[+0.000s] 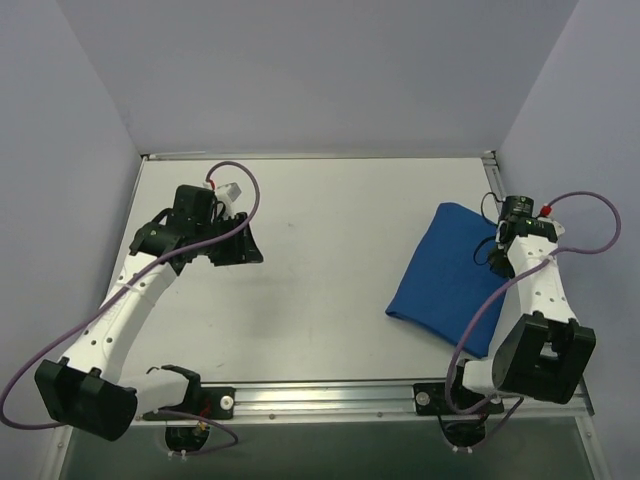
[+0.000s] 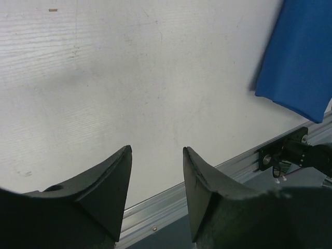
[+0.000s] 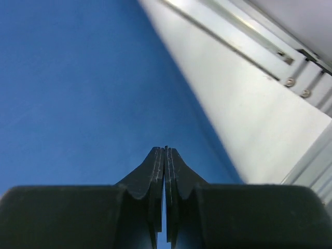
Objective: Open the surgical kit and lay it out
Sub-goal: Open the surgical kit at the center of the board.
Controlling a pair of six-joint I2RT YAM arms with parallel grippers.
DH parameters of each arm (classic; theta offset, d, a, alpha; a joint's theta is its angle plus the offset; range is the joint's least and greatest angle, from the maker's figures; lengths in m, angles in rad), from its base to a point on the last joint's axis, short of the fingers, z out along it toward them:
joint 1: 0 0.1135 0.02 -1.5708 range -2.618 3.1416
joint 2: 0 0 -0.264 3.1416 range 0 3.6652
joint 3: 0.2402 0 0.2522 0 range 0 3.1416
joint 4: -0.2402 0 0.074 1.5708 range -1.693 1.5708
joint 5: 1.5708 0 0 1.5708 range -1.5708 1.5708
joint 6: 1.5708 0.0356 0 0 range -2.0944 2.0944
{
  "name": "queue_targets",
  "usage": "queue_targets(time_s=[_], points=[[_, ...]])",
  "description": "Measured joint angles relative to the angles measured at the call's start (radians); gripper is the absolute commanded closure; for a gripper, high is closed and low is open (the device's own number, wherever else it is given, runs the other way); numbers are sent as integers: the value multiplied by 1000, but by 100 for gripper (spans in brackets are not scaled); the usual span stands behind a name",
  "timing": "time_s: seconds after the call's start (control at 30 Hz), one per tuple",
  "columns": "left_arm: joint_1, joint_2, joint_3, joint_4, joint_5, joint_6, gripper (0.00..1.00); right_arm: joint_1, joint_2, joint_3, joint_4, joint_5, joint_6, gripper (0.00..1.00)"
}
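Nearest in the top view, both arm bases sit on the metal rail at the table's near edge. The left gripper hangs over bare tabletop on the left, well apart from the blue cloth wrap, which lies folded on the right side of the table with the right gripper at its right edge. Seen from the left wrist, the left gripper's fingers stand apart with nothing between them, and the wrap shows only as a blue corner at the upper right. From the right wrist, the right gripper's fingertips are pressed together low over the blue fabric; whether they pinch any cloth cannot be told.
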Motion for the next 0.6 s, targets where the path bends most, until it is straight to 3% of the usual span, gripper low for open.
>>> queue_targets(time_s=[0.27,0.6], points=[[0,16,12,-22,-3,43,45,-153,144,-53,75,43,-44,100],[5,44,79,-66,-43,76,42,-154,370,-81,242,55,-107,100]])
